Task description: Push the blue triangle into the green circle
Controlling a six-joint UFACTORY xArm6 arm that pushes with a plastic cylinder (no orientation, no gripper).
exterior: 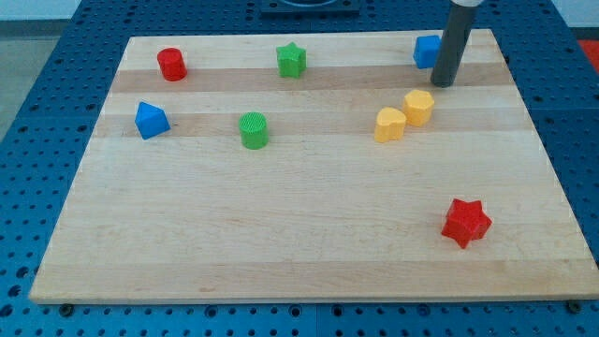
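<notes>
The blue triangle lies near the board's left side. The green circle stands to its right, a clear gap between them. My tip touches down near the view's top right, far from both. It sits just right of a blue cube, which the rod partly hides, and just above the yellow blocks.
A red cylinder is at the top left. A green star is at the top middle. Two yellow blocks sit side by side right of centre. A red star lies at the lower right. All are on the wooden board.
</notes>
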